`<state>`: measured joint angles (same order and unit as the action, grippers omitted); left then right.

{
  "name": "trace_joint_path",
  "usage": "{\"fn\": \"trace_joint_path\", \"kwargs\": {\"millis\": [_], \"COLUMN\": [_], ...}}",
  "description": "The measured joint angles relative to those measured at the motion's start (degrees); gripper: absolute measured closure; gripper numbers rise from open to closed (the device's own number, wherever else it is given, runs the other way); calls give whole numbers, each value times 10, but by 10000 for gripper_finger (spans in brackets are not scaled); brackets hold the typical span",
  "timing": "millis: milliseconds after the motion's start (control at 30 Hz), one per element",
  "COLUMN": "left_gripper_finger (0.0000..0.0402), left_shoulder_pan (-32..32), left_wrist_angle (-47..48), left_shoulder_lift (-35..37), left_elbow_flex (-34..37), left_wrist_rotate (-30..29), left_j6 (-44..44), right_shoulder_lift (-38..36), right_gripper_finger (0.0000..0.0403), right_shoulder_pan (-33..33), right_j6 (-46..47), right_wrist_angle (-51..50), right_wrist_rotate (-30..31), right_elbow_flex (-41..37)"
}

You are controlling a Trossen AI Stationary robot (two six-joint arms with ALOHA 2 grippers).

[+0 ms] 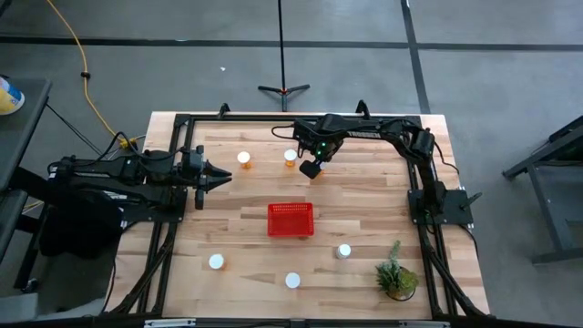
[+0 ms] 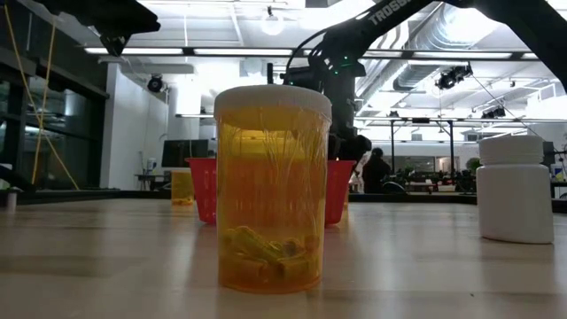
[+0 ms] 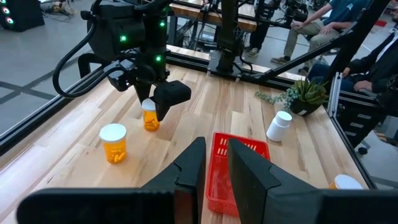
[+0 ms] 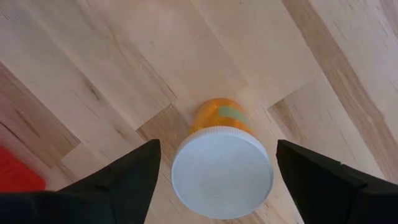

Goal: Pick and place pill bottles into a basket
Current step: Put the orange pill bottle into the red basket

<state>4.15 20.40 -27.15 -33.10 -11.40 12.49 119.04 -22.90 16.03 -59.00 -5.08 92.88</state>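
Note:
Several pill bottles stand upright on the wooden table. Three orange ones with white caps are at the far side [image 1: 244,158] [image 1: 290,157], and three more are nearer [image 1: 216,262] [image 1: 292,280] [image 1: 342,251]. The red mesh basket [image 1: 291,219] sits mid-table. My right gripper [image 1: 308,167] hangs open above the far bottle [image 4: 222,171], with a finger to either side of its white cap and clear of it. My left gripper [image 1: 223,175] waits at the left, empty, its fingers [image 3: 214,165] a narrow gap apart.
A small green potted plant [image 1: 397,273] stands at the near right corner. In the low view an orange bottle [image 2: 272,190] stands close in front of the basket [image 2: 205,188], with a white bottle [image 2: 516,190] at its right. People sit beyond the table [image 3: 311,18].

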Motion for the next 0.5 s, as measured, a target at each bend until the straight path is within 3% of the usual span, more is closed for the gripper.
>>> {"fn": "trace_joint_path", "kwargs": {"millis": [500], "left_gripper_finger": [298], "left_shoulder_pan": [0], "left_wrist_angle": [3], "left_shoulder_lift": [0], "left_elbow_flex": [0], "left_wrist_rotate": [0], "left_j6": [0], "right_shoulder_lift": [0], "right_gripper_finger": [92], "right_shoulder_pan": [0], "right_j6": [0], "right_wrist_angle": [0], "right_wrist_rotate": [0], "right_elbow_flex": [0]}}
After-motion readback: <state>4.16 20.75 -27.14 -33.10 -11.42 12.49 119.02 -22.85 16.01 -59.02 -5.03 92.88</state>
